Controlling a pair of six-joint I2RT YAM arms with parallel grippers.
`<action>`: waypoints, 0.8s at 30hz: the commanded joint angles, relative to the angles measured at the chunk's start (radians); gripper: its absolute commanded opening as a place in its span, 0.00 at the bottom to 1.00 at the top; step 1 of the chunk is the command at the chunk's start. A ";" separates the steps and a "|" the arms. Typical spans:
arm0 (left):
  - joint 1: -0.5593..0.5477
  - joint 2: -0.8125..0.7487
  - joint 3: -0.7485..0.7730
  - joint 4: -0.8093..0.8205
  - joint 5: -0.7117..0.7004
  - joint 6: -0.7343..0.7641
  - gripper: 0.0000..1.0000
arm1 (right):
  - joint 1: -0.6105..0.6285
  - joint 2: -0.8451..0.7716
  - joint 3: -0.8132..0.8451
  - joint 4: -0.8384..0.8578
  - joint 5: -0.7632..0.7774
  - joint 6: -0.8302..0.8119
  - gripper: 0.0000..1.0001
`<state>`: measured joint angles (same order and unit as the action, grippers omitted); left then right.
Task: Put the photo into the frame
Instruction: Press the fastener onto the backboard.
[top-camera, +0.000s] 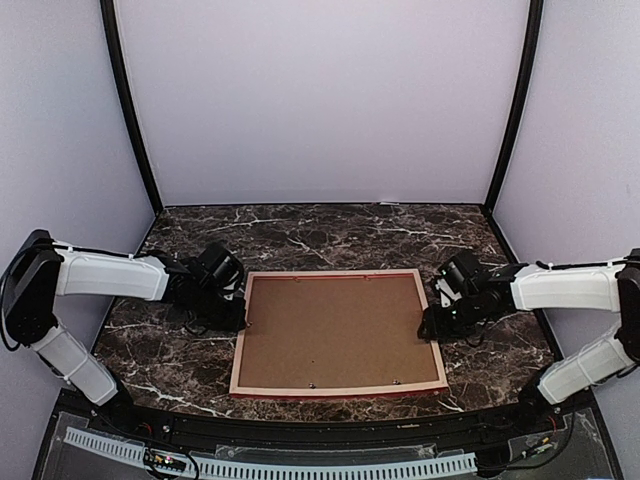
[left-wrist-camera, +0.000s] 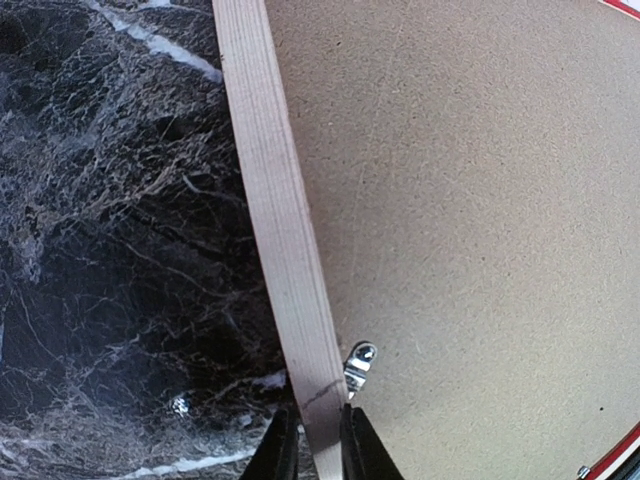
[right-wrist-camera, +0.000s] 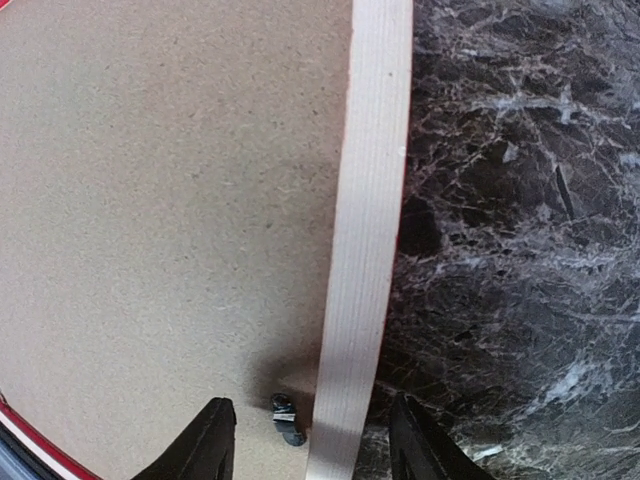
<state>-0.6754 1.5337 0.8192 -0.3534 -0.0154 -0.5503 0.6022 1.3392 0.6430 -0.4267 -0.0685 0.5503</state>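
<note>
the frame (top-camera: 340, 388) is lying face down on the dark marble table (top-camera: 170, 360), close to the front edge where both arms are bolted. it is showing its pale wood back, and a thin line of its red face is peeking out under the nearest rail. a brown backing board (top-camera: 335, 330) is sitting inside the frame and is filling the whole opening. two dark tabs (top-camera: 312, 383) are sitting on the board just beside the nearest rail.

a little further in, the left gripper (left-wrist-camera: 318, 445) is meeting the left rail from the outside. in the left wrist view its fingers (left-wrist-camera: 280, 455) are pressing on both sides of this wood rail, one on the table side and one on the board side, so this claw is closed on the frame. a silver tab (left-wrist-camera: 358, 365) is lying on the board just beside the inner finger.

at about the same depth, the right gripper (right-wrist-camera: 312, 432) is hanging over the right rail. its two fingers are standing wide apart with a gap to the rail on each side, so this claw is open and is holding nothing. a dark clip (right-wrist-camera: 288, 418) is lying on the board between the inner finger and the rail.

further back, the far rail is running along the table, and behind it the marble is continuing up to the pale walls (top-camera: 320, 100).
</note>
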 joint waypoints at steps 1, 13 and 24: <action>-0.001 0.021 0.008 -0.022 -0.022 0.004 0.16 | 0.013 0.018 0.010 -0.034 0.055 -0.029 0.52; -0.001 0.022 -0.001 -0.018 0.012 0.004 0.21 | 0.017 0.045 0.003 -0.012 0.064 -0.040 0.47; -0.006 0.066 -0.004 0.003 0.073 0.009 0.35 | 0.018 0.044 -0.016 0.004 0.063 -0.022 0.47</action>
<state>-0.6773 1.5803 0.8253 -0.3374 0.0380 -0.5495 0.6090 1.3746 0.6426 -0.4446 -0.0250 0.5182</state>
